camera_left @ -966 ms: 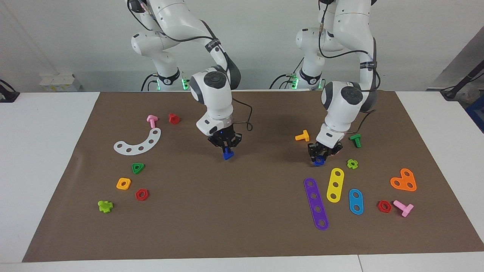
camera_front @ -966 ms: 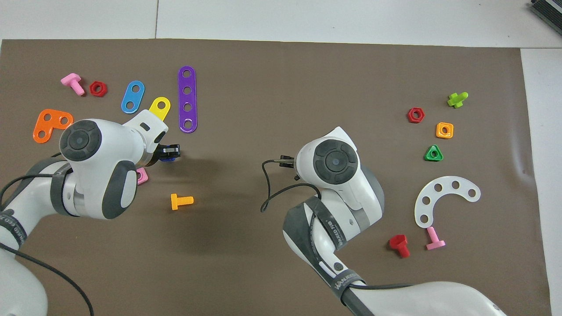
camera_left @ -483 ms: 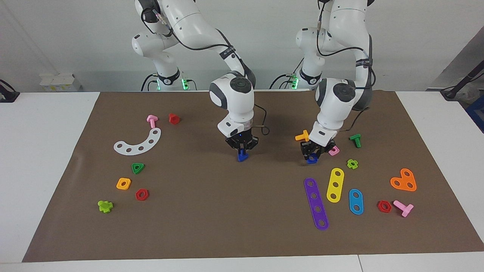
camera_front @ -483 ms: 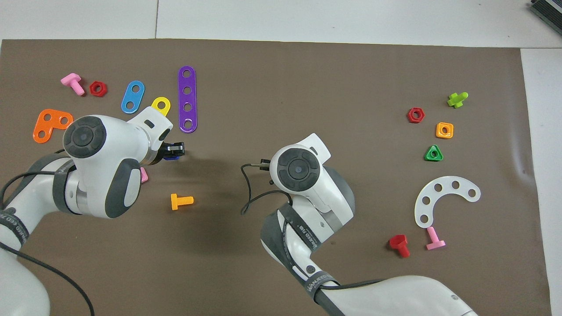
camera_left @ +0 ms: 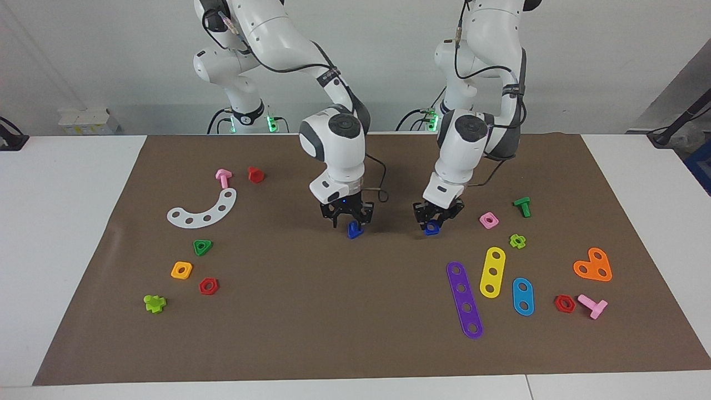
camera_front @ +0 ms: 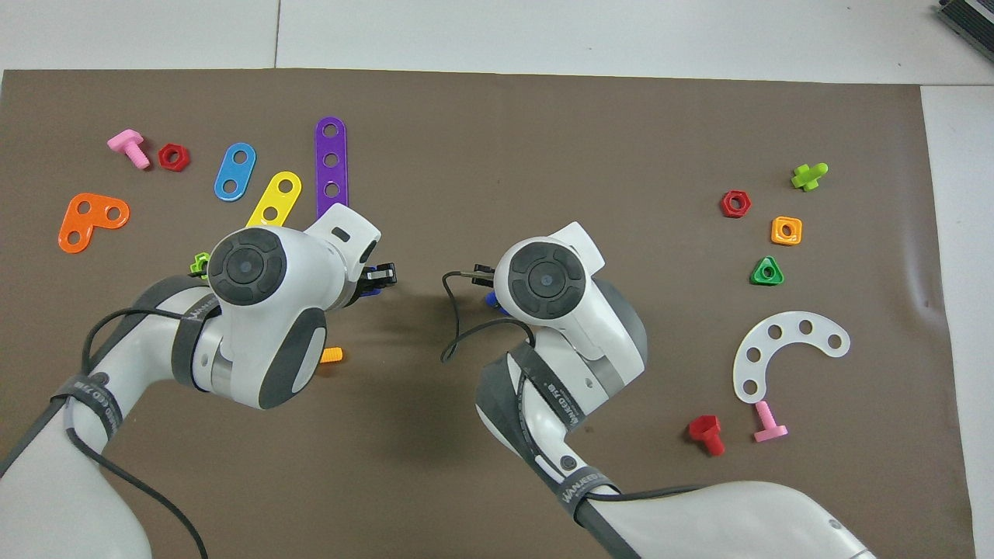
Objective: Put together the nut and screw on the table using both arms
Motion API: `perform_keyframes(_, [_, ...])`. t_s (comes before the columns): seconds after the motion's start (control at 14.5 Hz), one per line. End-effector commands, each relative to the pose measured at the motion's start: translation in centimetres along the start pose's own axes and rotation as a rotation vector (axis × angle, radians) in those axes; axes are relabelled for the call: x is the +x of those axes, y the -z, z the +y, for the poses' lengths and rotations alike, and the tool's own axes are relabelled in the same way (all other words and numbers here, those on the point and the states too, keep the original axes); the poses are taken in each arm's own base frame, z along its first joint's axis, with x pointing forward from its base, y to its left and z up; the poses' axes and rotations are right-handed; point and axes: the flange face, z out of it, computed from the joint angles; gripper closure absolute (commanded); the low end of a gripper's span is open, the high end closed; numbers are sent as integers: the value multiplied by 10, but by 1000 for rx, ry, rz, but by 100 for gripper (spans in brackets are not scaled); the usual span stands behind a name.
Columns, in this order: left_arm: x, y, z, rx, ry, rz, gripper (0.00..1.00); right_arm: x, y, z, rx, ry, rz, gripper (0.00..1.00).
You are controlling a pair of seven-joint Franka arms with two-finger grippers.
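Note:
My right gripper (camera_left: pixel 350 221) is shut on the dark blue screw (camera_left: pixel 353 229) and holds it low over the middle of the brown mat (camera_left: pixel 333 322). My left gripper (camera_left: pixel 434 220) is shut on the dark blue nut (camera_left: pixel 431 228), also low over the mat, a short gap from the screw. In the overhead view the left gripper (camera_front: pixel 382 274) shows with a bit of the nut (camera_front: pixel 371 289) under it. The right arm's wrist hides its gripper there, and only an edge of the screw (camera_front: pixel 491 299) shows.
Toward the left arm's end lie a pink square nut (camera_left: pixel 488 220), green bolt (camera_left: pixel 522 205), yellow strip (camera_left: pixel 492 271), purple strip (camera_left: pixel 464 299) and an orange bolt (camera_front: pixel 332 355). Toward the right arm's end lie a white curved strip (camera_left: pixel 203 210), green triangular nut (camera_left: pixel 203 246) and orange square nut (camera_left: pixel 181 270).
My left gripper has carried the nut toward the middle of the mat, uncovering the pink nut. My right gripper brought the screw toward the middle, then held nearly still. The two are now close.

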Motion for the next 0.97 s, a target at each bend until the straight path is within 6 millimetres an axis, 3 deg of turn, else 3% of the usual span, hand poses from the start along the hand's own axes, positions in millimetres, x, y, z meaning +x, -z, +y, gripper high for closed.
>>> perform_keyframes(0.0, [-11, 13, 32, -11, -2, 14, 100, 6, 54, 36, -5, 20, -4, 1])
perform_keyframes(0.21, [-34, 26, 87, -48, -2, 34, 100, 19, 83, 74, -19, 24, -15, 1])
perform_keyframes(0.41, [-41, 37, 124, -91, -24, 45, 100, 30, 115, 127, 21, 19, -9, 1])
perform_keyframes(0.69, [-56, 46, 156, -147, -42, 39, 100, 51, 155, 206, 28, 90, -75, 1])
perform_keyframes(0.83, [-46, 41, 166, -165, -35, 45, 100, 64, 174, 240, 22, 113, -82, 1])
perform_keyframes(0.9, [-39, 28, 174, -170, -22, 34, 100, 72, 183, 251, 21, 129, -82, 1])
